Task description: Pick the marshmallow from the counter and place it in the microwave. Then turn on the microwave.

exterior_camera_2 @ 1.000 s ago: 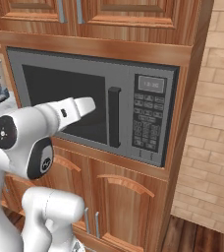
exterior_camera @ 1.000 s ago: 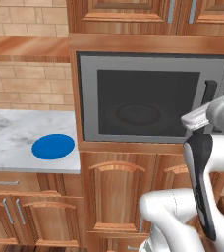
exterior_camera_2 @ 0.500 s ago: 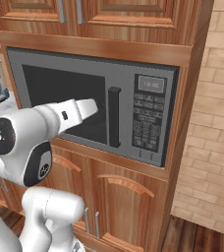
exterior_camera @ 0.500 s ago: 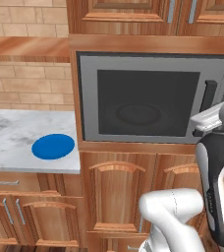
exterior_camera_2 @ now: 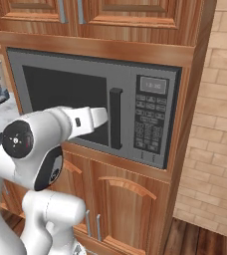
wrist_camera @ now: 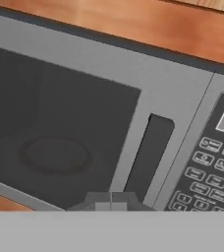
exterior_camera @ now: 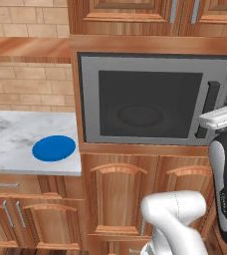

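The big grey microwave (exterior_camera: 155, 97) with the dark glass door sits shut in the brown wooden wall of cupboards. The robot's pincer (wrist_camera: 111, 203) is squeezed tight with nothing in it, just in front of the door near the black handle (exterior_camera_2: 115, 118). A round blue plate (exterior_camera: 54, 148) lies near the right edge of the white marble counter (exterior_camera: 16, 144). I cannot tell where the marshmallow is.

The arm (exterior_camera_2: 36, 149) consists of glossy white, rounded link housings with black joint sections. One joint cap is a dark disc bearing small white marks. A black oval panel runs along one link. The end effector (wrist_camera: 111, 202) has small grey finger tips, closed together.
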